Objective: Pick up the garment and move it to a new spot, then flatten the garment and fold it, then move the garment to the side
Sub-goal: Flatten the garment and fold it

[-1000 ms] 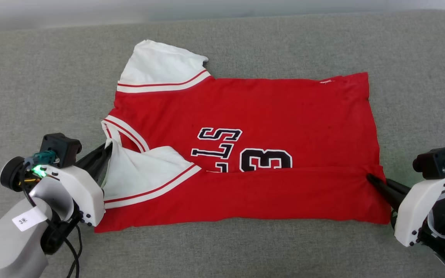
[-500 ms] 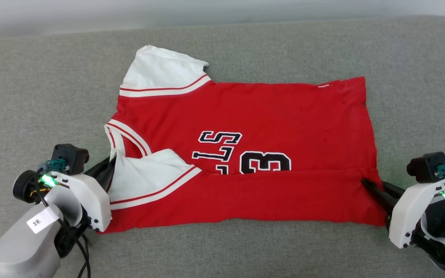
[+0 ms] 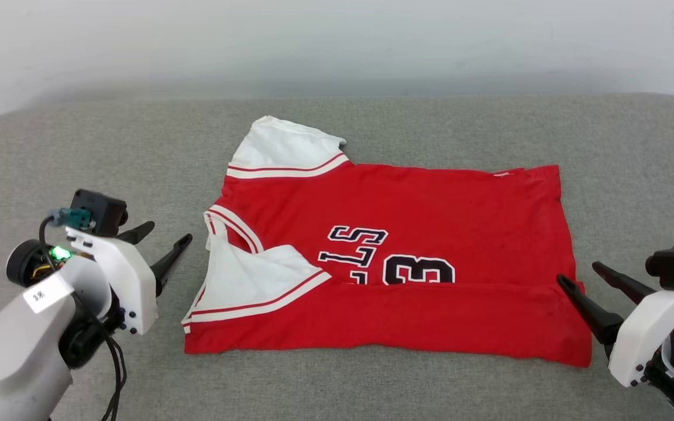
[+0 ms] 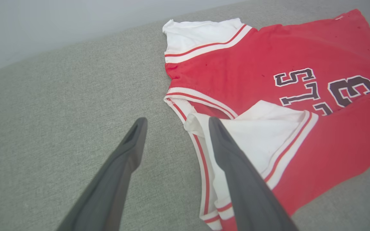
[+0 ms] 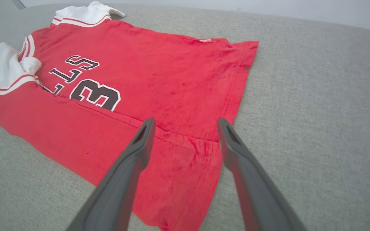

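**Head view: shirt part-folded, both grippers spread and holding nothing**

You had the red shirt (image 3: 407,222) lying flat on the grey cushion (image 3: 79,146), collar to your left and hem to your right. Its near long edge (image 3: 384,310) was folded up over the chest, and this fold covered the lower part of the lettering and of the number 3 (image 3: 419,272). The near white sleeve (image 3: 255,280) lay across the shirt's front, while the far sleeve (image 3: 284,149) stuck out past the shirt's far edge.

Your left gripper (image 3: 167,232) sat just off the shirt's collar end, its fingers apart and gripping nothing. In the left wrist view that gripper (image 4: 177,120) pointed at the collar and near sleeve of the shirt (image 4: 268,57).

Your right gripper (image 3: 578,272) stood at the shirt's hem end, also spread. In the right wrist view that gripper (image 5: 185,121) had one finger over the shirt (image 5: 159,67) and the other at its hem; whether either touched the cloth can't be told.
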`<state>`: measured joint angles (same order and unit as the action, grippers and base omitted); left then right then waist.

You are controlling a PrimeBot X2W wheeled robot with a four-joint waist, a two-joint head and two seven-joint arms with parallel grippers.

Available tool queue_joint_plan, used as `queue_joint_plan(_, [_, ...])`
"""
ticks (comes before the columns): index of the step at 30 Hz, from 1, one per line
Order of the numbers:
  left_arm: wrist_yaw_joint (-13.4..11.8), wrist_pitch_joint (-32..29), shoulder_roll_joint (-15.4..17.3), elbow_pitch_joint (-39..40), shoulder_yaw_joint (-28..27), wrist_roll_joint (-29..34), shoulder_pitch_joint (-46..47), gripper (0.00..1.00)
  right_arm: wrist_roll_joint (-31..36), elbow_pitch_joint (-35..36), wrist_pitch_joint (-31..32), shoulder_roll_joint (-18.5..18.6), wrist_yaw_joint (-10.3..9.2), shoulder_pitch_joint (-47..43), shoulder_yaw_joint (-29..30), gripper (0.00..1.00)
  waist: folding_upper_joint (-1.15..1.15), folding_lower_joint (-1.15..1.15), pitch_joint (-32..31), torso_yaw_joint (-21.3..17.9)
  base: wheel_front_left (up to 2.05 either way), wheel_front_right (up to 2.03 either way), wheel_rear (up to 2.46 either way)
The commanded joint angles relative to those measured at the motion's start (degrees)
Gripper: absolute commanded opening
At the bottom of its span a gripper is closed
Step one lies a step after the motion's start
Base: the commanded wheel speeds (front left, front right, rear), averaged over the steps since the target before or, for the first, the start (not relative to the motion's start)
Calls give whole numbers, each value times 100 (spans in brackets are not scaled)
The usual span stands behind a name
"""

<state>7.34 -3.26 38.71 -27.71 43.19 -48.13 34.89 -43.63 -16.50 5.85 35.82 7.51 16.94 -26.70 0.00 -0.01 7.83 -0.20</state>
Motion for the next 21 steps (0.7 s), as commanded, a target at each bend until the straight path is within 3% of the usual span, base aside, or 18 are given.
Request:
queue_joint_plan(1, [5,-258,62,143,-10,-153,108,100,56,67,19,-31,-5,-96,68,100,0,1,-91,85,0,0,0])
queue_joint_plan(11, [-45,-2470,325,874,229,-1076,434,100,267,271,220,-220,-5,-282,365,100,0,1,-166,204,0,0,0])
queue_joint_plan(21, [-145,-3491,198,745,654,-1198,388,100,370,368,343,-361,-5,-176,411,100,0,1,-22,51,0,0,0])
